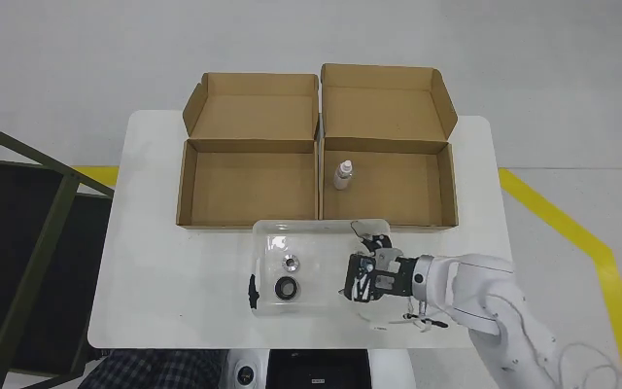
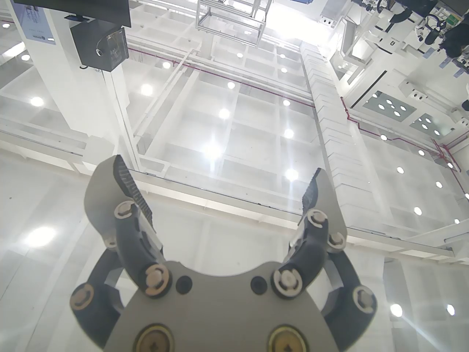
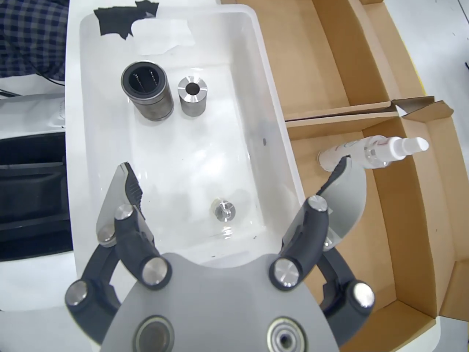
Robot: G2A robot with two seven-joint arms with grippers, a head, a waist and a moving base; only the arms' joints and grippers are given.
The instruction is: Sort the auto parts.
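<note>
Right gripper (image 3: 234, 170): jaws spread, empty, above right end of clear bin (image 3: 271, 85). Small steel stud (image 3: 224, 211) lies on bin floor beneath. Suggest: centre over stud, descend straight, keep clear of bin wall.

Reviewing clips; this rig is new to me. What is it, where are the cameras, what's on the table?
A two-armed robot sorting parts. One camera looks down from above; two sit on its wrists. On the white table: two open cardboard boxes, one with a spray bottle, and a clear bin holding a dark sleeve, a silver cylinder and a small silver piece. The right gripper hangs open and empty over the bin. The left gripper, open and empty, points at the ceiling.
</note>
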